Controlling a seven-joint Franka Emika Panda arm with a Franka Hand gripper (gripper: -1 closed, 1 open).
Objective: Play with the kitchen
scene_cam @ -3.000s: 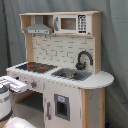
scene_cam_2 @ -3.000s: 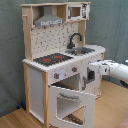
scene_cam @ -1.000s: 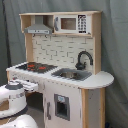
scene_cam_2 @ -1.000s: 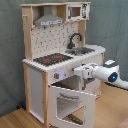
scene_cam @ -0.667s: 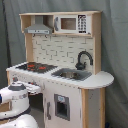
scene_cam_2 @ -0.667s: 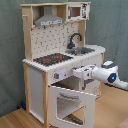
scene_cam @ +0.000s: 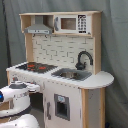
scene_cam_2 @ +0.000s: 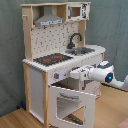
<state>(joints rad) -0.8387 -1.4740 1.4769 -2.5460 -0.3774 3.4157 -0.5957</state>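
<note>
The kitchen (scene_cam: 60,65) stands upright on a wooden floor (scene_cam_2: 15,119) before a grey curtain (scene_cam: 112,45), filling the middle of both exterior views. Its top shelf carries a hood (scene_cam: 38,29) and a microwave (scene_cam: 70,23), with a dotted backsplash (scene_cam_2: 55,37) beneath. On the surface (scene_cam: 97,80) lie a black-red hob (scene_cam: 36,66), a grey sink (scene_cam: 71,74) and, behind the sink, a curved black faucet (scene_cam: 83,59).

In the second exterior view the oven door (scene_cam_2: 70,105) hangs open, swung sideways and outward from the lower front. The arm (scene_cam_2: 107,76) reaches in from the second exterior view's right, level with the front panel just under the hob. Its tool (scene_cam_2: 75,74) sits close against that panel, above the open door; whether its fingers are wide or narrow cannot be told, nor whether it touches the panel.

In the first exterior view the arm's white body (scene_cam: 17,97) fills the lower left corner, in front of the kitchen's left end.
</note>
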